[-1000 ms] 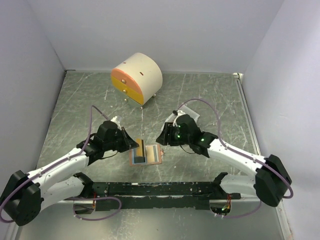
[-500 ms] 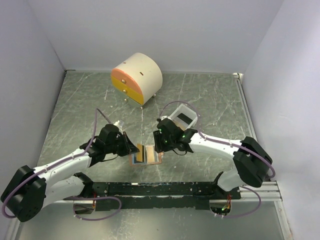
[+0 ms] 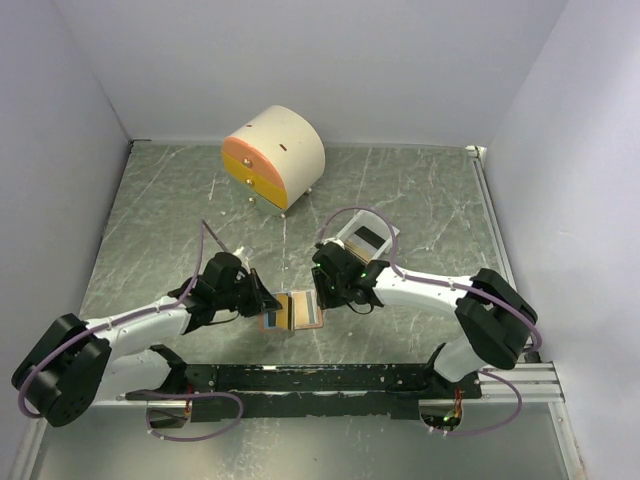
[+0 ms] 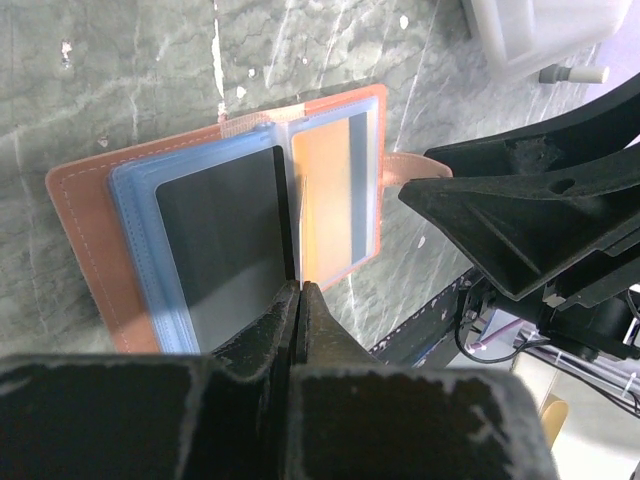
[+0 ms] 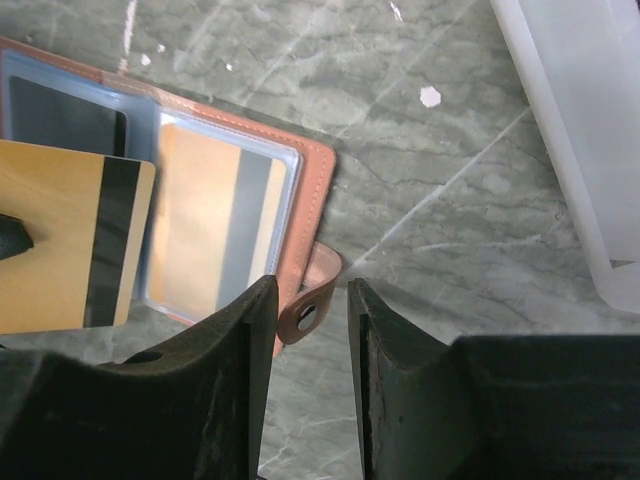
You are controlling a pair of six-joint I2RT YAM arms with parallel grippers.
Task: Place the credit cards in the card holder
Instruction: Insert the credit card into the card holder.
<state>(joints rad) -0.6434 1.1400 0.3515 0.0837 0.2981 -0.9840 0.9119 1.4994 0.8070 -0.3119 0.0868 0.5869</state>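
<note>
The card holder [image 3: 292,311] lies open on the surface [image 3: 420,200] between the two arms, with a black card [image 4: 225,240] and a sleeved gold card [image 5: 215,230] in its clear pockets. The left tool [image 4: 300,290] is clamped on a striped gold card [image 5: 60,240] held over the open pages. The right tool [image 5: 310,288] has its jaws apart, one on either side of the holder's strap tab [image 5: 325,272].

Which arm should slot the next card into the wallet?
Left. The left gripper is shut on the gold card, held edge-down over the open wallet. The right gripper carries no card and only straddles the wallet's strap.
</note>
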